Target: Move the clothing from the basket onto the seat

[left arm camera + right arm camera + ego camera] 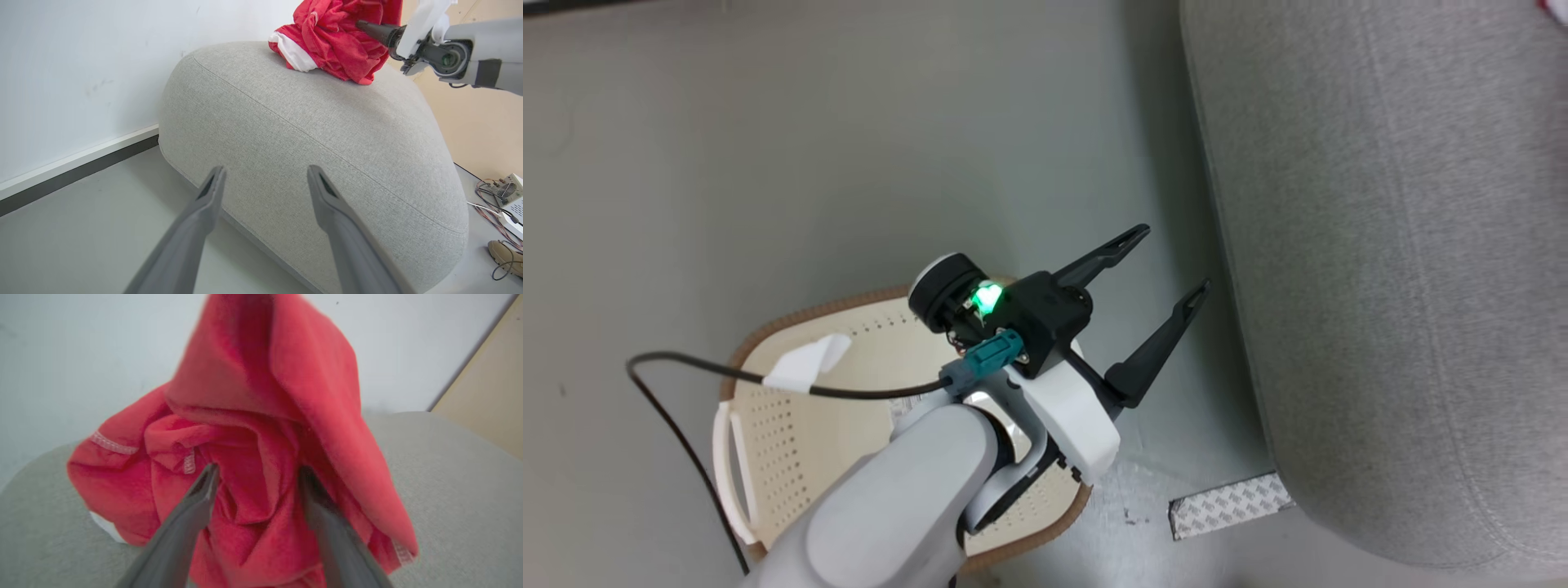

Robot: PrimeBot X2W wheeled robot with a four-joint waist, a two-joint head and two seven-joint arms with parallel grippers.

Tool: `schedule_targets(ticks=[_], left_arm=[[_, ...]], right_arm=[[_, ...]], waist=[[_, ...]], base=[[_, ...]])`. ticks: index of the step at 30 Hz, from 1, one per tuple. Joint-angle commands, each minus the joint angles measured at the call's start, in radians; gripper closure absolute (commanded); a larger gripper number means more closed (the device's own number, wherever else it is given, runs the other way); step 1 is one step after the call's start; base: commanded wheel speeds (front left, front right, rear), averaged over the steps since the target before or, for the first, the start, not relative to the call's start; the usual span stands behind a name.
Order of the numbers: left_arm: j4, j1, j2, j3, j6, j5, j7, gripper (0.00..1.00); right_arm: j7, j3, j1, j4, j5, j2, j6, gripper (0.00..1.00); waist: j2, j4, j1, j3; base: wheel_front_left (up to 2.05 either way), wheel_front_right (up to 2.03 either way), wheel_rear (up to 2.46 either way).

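At the left the basket [784, 441] sits on the grey floor, cream and perforated, with a brown woven rim and a white handle [727, 465] on its outer side. A black cable [686, 363] loops across it. The left gripper [1173, 260] hangs above the basket's right edge, its two dark fingers spread wide apart with nothing between them, pointing towards the seat [1380, 245]. A patch of patterned tape [1229, 506] lies on the floor just beside the seat's base. The seat, a big rounded grey sofa with a stitched seam, stands just right of the basket. On its top, towards the far end by the wall, lies the clothing [335, 36], a crumpled red heap with a white band showing. The right gripper [258, 469] is pushed into that heap, fingers apart, red fabric bunched between them and draped over one.
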Motion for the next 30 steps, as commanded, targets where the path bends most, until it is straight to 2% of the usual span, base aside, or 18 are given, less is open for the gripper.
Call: schedule_targets(ticks=[1, 5, 11, 13, 20, 30], left_arm=[[0.004, 0.017, 0.004, 0.004, 0.004, -0.009, -0.01, 0.0], [0.018, 0.037, 0.003, 0.009, 0.009, -0.025, -0.031, 0.0], [0.044, 0.083, 0.008, 0.033, 0.029, -0.061, -0.068, 0.0], [0.049, 0.092, 0.009, 0.038, 0.035, -0.066, -0.075, 0.0], [0.096, 0.181, 0.02, 0.071, 0.072, -0.103, -0.127, 0.0], [0.162, 0.34, 0.073, 0.133, 0.131, -0.142, -0.208, 0.0]], right_arm=[[-0.006, 0.029, 0.046, -0.024, 0.016, 0.003, -0.002, 0.0], [-0.01, 0.104, 0.16, -0.107, 0.043, -0.008, -0.002, 0.0], [-0.011, 0.101, 0.357, -0.327, 0.026, 0.001, -0.002, 0.0], [-0.011, 0.096, 0.39, -0.365, 0.015, 0.008, -0.002, 0.0], [-0.011, 0.043, 0.619, -0.581, -0.052, 0.083, -0.002, 0.0], [-0.011, 0.052, 0.869, -0.77, -0.112, 0.213, -0.002, 0.0]], waist=[[0.0, -0.008, 0.0, -0.033], [0.0, -0.01, 0.0, -0.088], [0.0, 0.007, 0.0, -0.179], [0.0, 0.013, 0.0, -0.194], [0.0, 0.076, 0.0, -0.309], [0.0, 0.162, 0.0, -0.457]], base=[[0.0, 0.0, 0.0], [0.0, 0.0, 0.0], [0.0, 0.0, 0.0], [0.0, 0.0, 0.0], [0.0, 0.0, 0.0], [0.0, 0.0, 0.0]])
